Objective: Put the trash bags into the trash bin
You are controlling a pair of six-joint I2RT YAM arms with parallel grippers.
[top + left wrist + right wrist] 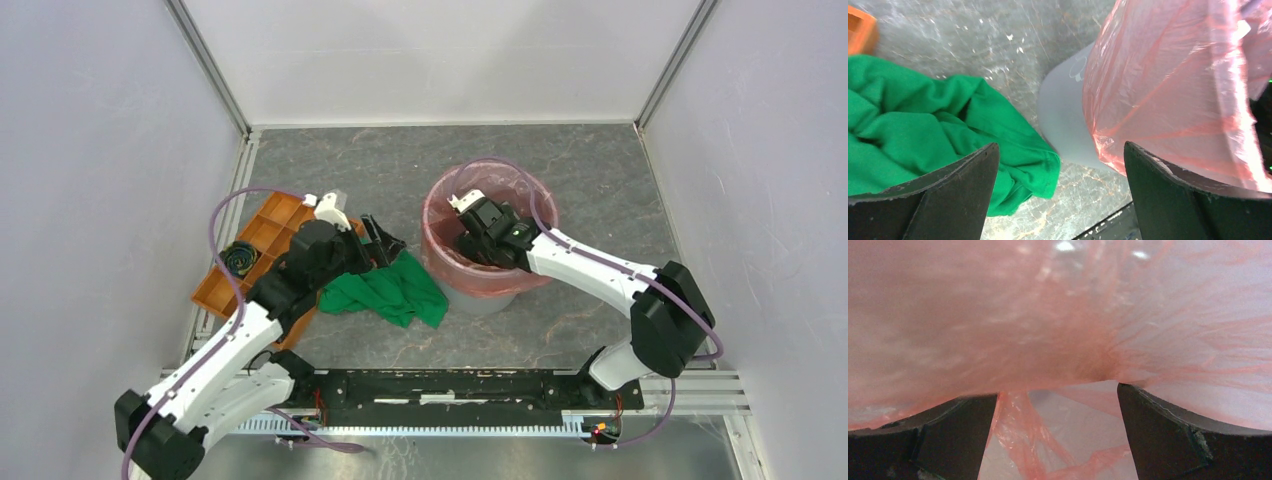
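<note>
The red-pink trash bag (445, 262) is draped over the rim of the round grey-white trash bin (492, 301) and lines its inside. My right gripper (478, 248) reaches down inside the bin, its fingertips hidden in the top view. In the right wrist view it (1058, 435) is open, with pink film (1048, 330) pressed close ahead and loose folds between the jaws. My left gripper (383, 245) is open and empty, left of the bin above the green cloth. In the left wrist view it (1060, 200) faces the bin's wall (1063, 115) and the bag's overhang (1173, 85).
A crumpled green cloth (390, 290) lies on the table just left of the bin, also in the left wrist view (923, 125). An orange compartment tray (265, 235) with a black roll (241, 258) sits further left. White walls enclose the table.
</note>
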